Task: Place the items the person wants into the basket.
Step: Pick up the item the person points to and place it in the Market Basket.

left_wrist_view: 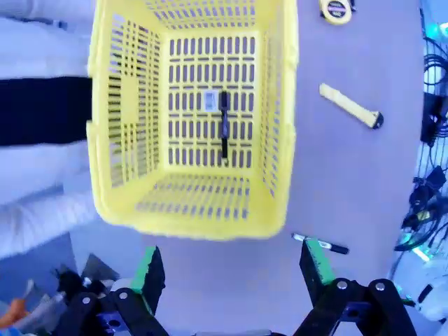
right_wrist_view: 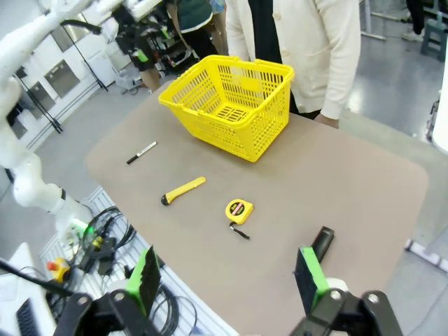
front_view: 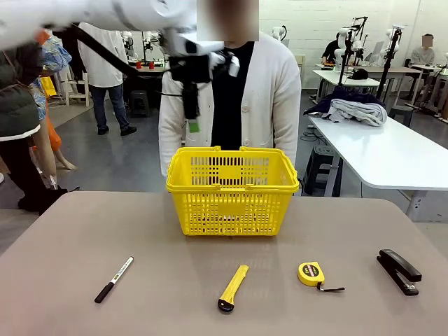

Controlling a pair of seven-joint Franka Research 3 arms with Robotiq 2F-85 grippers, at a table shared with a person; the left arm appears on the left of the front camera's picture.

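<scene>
The yellow basket [front_view: 231,189] stands at the table's far middle, in front of the person [front_view: 273,98] in a white cardigan. A black marker [left_wrist_view: 224,124] lies on its floor. My left gripper [front_view: 191,128] hangs open above the basket's far left rim, and its own view shows the green pads [left_wrist_view: 148,269] spread wide and empty. A white and black marker [front_view: 114,279] lies front left. The round yellow tape measure [front_view: 311,273] sits front right. Raised over the table's near right side, my right gripper [right_wrist_view: 227,280] is open and empty.
A long yellow utility knife [front_view: 232,287] lies at the front middle between marker and tape measure. A black stapler [front_view: 399,269] rests near the right edge. Bare tabletop [front_view: 84,231] surrounds the basket.
</scene>
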